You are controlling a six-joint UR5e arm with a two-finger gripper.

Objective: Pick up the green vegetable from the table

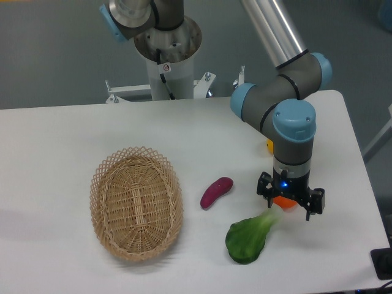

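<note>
Camera view: gripper (290,208) spread wide, empty, poised over pale stem of vegetable (248,238), likely the narrower grasp point. Vegetable lies flat on table (55,141), near front edge.

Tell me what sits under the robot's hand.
Under the hand lies the pale stem end of the leafy green toy vegetable on the white table. An orange object shows there too, mostly covered, so unidentifiable.

Beyond the far edge of my workspace I see a plain grey floor (55,55); a dark object (383,263) sits at the near right corner.
</note>
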